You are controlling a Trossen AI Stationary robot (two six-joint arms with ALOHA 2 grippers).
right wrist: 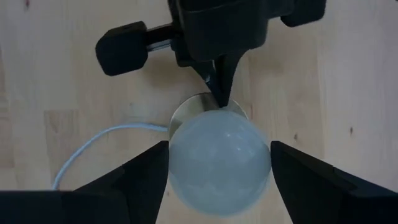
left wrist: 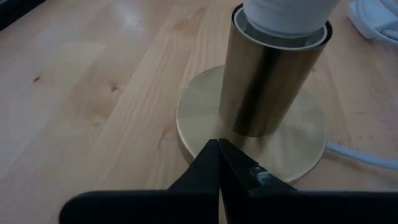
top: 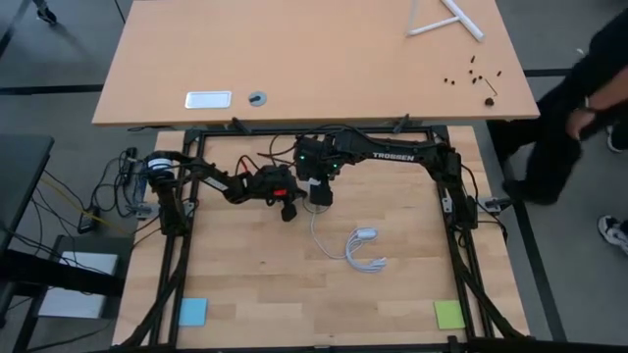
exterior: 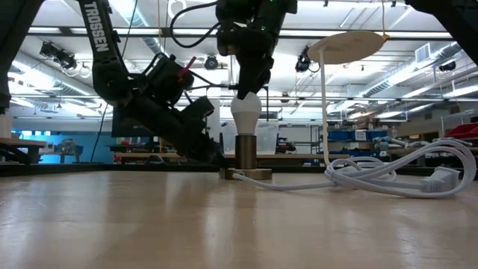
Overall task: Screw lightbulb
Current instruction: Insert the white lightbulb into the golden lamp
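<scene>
The white frosted lightbulb (exterior: 246,113) stands upright with its base in a brass tube socket (exterior: 246,152) on a round brass base disc (left wrist: 199,118), at the middle of the table's far part. My right gripper (right wrist: 219,163) comes down over the bulb and is shut on it; in the high view it (top: 321,191) hides bulb and socket. My left gripper (left wrist: 219,155) is shut, low at the socket's left side (top: 287,209), with its tips on the disc. My left gripper presses its shut fingertips (left wrist: 217,152) down on the base disc's upper face (left wrist: 193,134), near the rim on the left side. It slants down from the table's left. The disc lies flat on the table. My right gripper pinches the bulb's rounded glass top (right wrist: 186,155) between its two fingers (right wrist: 146,171), one on each side. The fingers point straight down from above. The bulb stands upright in the socket.
A white cable runs from the base disc to a coiled white cord with a plug (top: 365,250), right of and nearer than the socket. A blue note (top: 192,312) and a green note (top: 449,314) lie near the front corners. A person (top: 579,108) stands beyond the right edge.
</scene>
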